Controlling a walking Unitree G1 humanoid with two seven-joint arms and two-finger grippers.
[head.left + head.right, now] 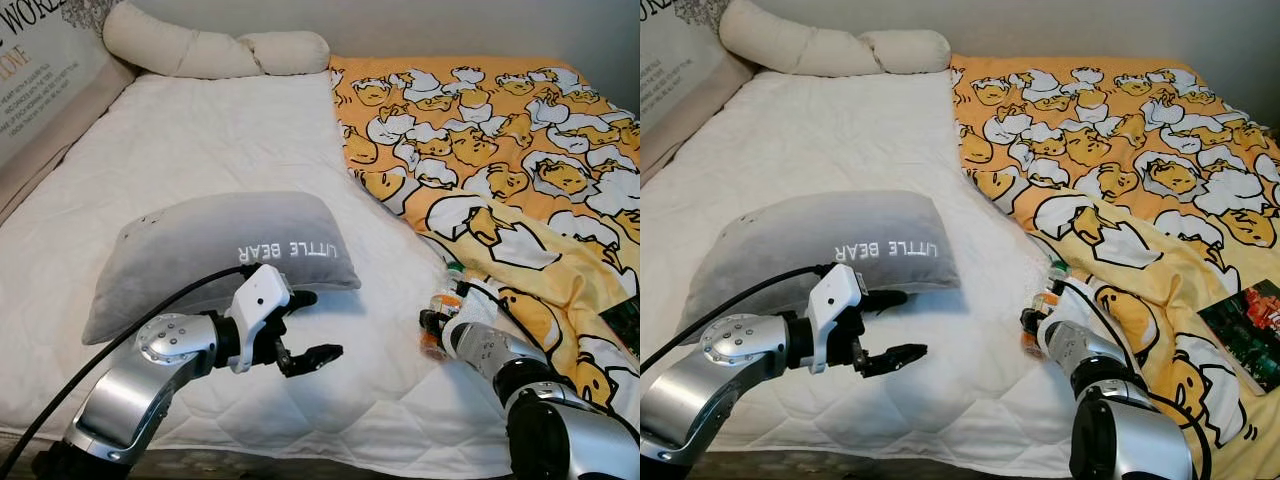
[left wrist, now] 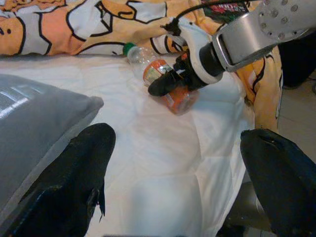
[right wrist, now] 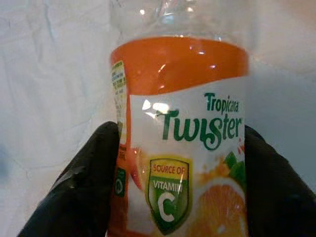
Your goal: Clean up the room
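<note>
Okay, quick notes for you, operator.
Bed: you face a bed (image 1: 200,150) with a white quilted cover; two cream pillows (image 1: 215,48) lie at its far end.
Blanket: orange blanket (image 1: 480,130) with a cartoon egg print covers the right side of the bed and hangs over the near right edge.
Grey pillow: grey pillow (image 1: 215,255) with white "LITTLE BEAR" lettering lies on the white cover, near left, tilted up at one end.
Bottle: orange juice bottle (image 2: 160,79) with a green cap lies on its side on the white cover, right at the blanket's edge. In your right wrist view (image 3: 180,133) the label reads "Tropicana Twister", with an orange band and a clear upper part.
Right tool: your right tool (image 2: 170,84) is clamped around the bottle; one black finger (image 3: 81,182) sits on each side of the label, touching it. The bottle rests on the bed.
Left tool: your left tool (image 1: 305,325) hovers over the white cover just in front of the grey pillow; its fingers (image 2: 74,173) are spread wide and hold nothing. It points toward the bottle, well apart from it.
Other: a dark printed item (image 1: 1250,330) lies on the blanket at the far right; you can't tell what it is.
</note>
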